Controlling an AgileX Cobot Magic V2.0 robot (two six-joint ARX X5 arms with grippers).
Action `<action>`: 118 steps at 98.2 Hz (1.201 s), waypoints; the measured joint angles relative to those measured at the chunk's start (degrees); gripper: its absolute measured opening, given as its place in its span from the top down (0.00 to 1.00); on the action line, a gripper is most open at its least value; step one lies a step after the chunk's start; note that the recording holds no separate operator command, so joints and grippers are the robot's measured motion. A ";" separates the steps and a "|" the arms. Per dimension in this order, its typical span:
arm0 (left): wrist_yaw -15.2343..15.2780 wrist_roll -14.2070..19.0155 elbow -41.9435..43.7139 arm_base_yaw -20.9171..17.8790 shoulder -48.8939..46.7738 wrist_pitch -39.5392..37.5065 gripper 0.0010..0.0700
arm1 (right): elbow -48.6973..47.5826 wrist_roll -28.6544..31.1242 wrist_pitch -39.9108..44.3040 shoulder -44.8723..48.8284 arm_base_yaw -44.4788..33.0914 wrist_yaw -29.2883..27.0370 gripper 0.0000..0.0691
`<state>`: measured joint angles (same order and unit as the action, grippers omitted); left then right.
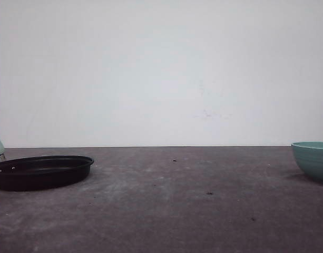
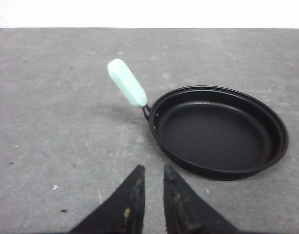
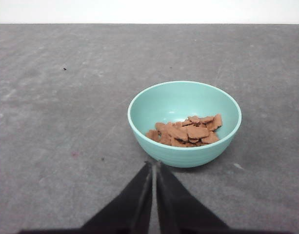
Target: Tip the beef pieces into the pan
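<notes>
The black pan (image 1: 42, 171) rests on the table at the far left, its pale mint-green handle (image 2: 127, 83) angled up and away from the rim. Nothing lies inside the pan (image 2: 276, 146). My left gripper (image 2: 154, 169) hovers just short of the pan's near rim, its jaws a narrow gap apart with bare table between them. The beef pieces (image 3: 186, 131) are heaped in the teal bowl (image 3: 188, 158), which stands at the far right (image 1: 313, 158). My right gripper (image 3: 154, 164) sits just in front of the bowl's near wall, jaws together and holding nothing.
The dark grey tabletop (image 1: 172, 211) stretches wide and bare between pan and bowl, with only a few small specks on it. A white wall (image 1: 161, 68) rises behind the table's far edge.
</notes>
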<state>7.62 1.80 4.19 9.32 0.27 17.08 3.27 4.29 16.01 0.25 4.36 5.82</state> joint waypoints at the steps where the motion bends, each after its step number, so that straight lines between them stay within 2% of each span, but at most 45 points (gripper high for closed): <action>1: -0.02 -0.07 0.00 0.00 0.00 0.00 0.95 | 0.00 0.02 -0.11 0.00 0.00 0.00 0.98; 24: -0.24 -0.31 0.00 0.00 0.00 0.00 0.95 | 0.00 0.61 -6.12 0.00 0.02 4.52 0.98; 43: -0.59 0.13 0.00 0.00 0.00 0.02 0.95 | 0.00 0.70 -10.32 0.00 0.02 3.65 0.98; 52: -1.86 3.41 0.00 0.00 0.00 0.02 0.95 | 0.00 0.68 -12.55 0.00 0.02 2.99 0.98; 71: -1.86 14.40 0.00 0.00 0.00 0.02 0.95 | 0.00 0.94 -11.80 0.00 0.02 0.00 0.98; 78: -1.86 17.25 0.00 0.00 0.00 0.02 0.95 | 0.00 1.33 -11.78 0.00 0.02 0.17 0.98; 93: -2.12 19.47 0.00 0.00 0.00 0.02 0.95 | 0.00 1.88 -10.53 0.00 0.02 0.17 0.98; 109: -7.06 20.57 1.27 0.00 0.28 2.16 0.97 | 0.02 4.37 -10.53 0.00 0.02 0.17 0.98; 118: -7.63 20.90 5.09 0.00 2.16 2.62 0.97 | 0.85 6.88 -10.25 0.00 0.02 0.17 0.98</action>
<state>-0.01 22.70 9.28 9.32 2.44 19.70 4.12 11.18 5.76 0.25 4.38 6.00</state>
